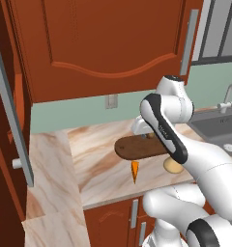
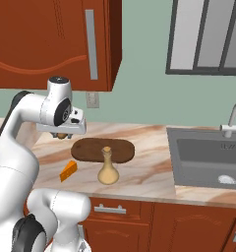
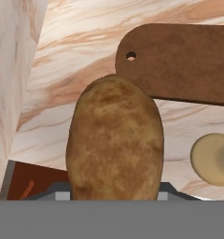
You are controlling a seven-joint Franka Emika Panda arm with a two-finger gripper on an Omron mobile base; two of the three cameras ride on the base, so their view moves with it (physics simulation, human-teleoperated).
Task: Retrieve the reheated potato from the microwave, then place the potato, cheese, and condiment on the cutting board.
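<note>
My gripper is shut on the potato, a tan-brown lumpy oval that takes up the middle of the hand view. It hangs above the marble counter, just off the left end of the cutting board, a dark brown oval with a small hole. The cheese, an orange wedge, lies on the counter in front of the board. The beige condiment stands upright at the board's front edge. The microwave is out of view.
A steel sink with a faucet is set into the counter to the right. Red-brown upper cabinets hang overhead. A tall cabinet with a long grey handle stands at the left.
</note>
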